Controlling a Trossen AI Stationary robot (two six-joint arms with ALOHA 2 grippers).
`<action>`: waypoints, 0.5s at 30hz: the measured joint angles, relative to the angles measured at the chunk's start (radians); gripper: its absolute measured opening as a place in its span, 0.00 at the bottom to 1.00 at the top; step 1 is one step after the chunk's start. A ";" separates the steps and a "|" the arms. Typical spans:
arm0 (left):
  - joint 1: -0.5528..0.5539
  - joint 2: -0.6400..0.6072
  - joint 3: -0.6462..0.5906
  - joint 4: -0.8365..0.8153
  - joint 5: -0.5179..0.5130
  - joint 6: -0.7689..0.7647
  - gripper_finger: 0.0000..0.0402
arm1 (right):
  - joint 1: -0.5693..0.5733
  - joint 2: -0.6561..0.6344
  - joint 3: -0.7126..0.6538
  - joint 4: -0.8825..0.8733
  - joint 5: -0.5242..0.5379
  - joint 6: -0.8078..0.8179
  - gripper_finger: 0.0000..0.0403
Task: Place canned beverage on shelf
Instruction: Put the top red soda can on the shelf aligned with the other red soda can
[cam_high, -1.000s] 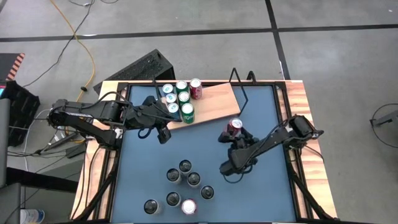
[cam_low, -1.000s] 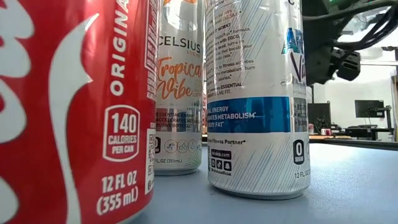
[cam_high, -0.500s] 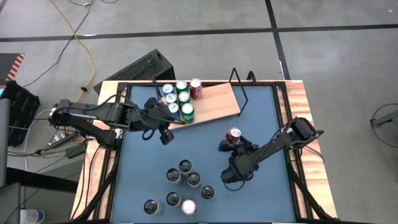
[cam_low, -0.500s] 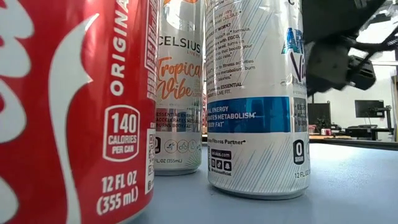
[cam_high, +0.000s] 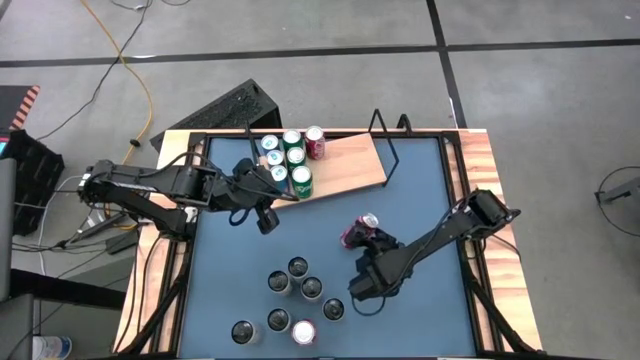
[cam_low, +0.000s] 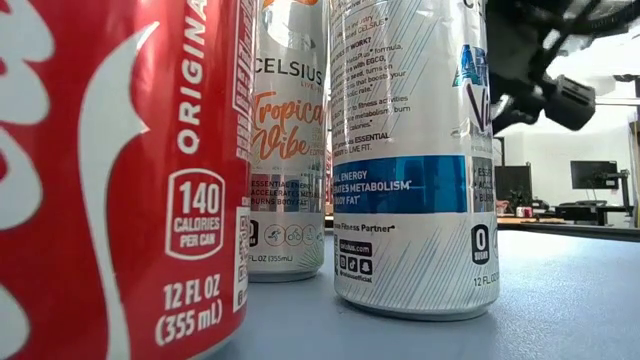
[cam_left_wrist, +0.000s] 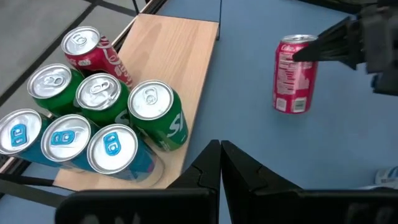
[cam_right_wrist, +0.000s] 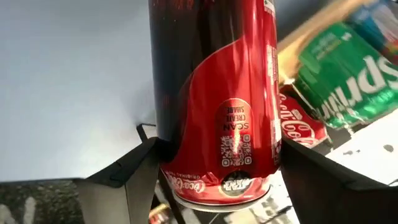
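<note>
Red cola can (cam_high: 358, 229) sits between the two fingers of the right gripper (cam_high: 366, 238), above the open blue tabletop (cam_high: 420, 180), between the shelf (cam_high: 345, 165) and the can cluster (cam_high: 298, 295) nearer the table's front edge. In the high view the can leans, its silver top tipped toward the shelf. In the right wrist view the can fills the frame, a dark finger (cam_right_wrist: 134, 171) against each flank near its top; the grip is wide and the can is held. From the left wrist view it looks clear of the table surface.

Shelf: a light-wood board in a thin black wire frame at the table's far side. Seven cans stand packed at its left end: three green cans (cam_left_wrist: 99, 99), three blue-topped cans (cam_left_wrist: 65, 137) and one red can (cam_left_wrist: 84, 50) at the far corner. The rest of the board is bare wood.

Left gripper (cam_high: 262, 215) hangs just beside the shelf's near left corner, its fingers (cam_left_wrist: 208, 171) pressed together and holding nothing.

In the low view, three tall cans (cam_low: 410, 150) of the front cluster stand upright on the tabletop.
</note>
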 joint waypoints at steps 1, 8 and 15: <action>0.000 0.000 0.000 0.000 0.000 0.000 0.00 | 0.000 0.000 0.011 -0.002 -0.004 0.017 0.72; 0.000 0.000 0.000 0.000 -0.001 0.016 0.00 | 0.015 0.000 0.096 -0.007 -0.098 0.194 0.79; 0.000 0.000 0.000 0.002 -0.001 0.019 0.00 | 0.004 -0.002 0.190 -0.086 -0.231 0.541 0.84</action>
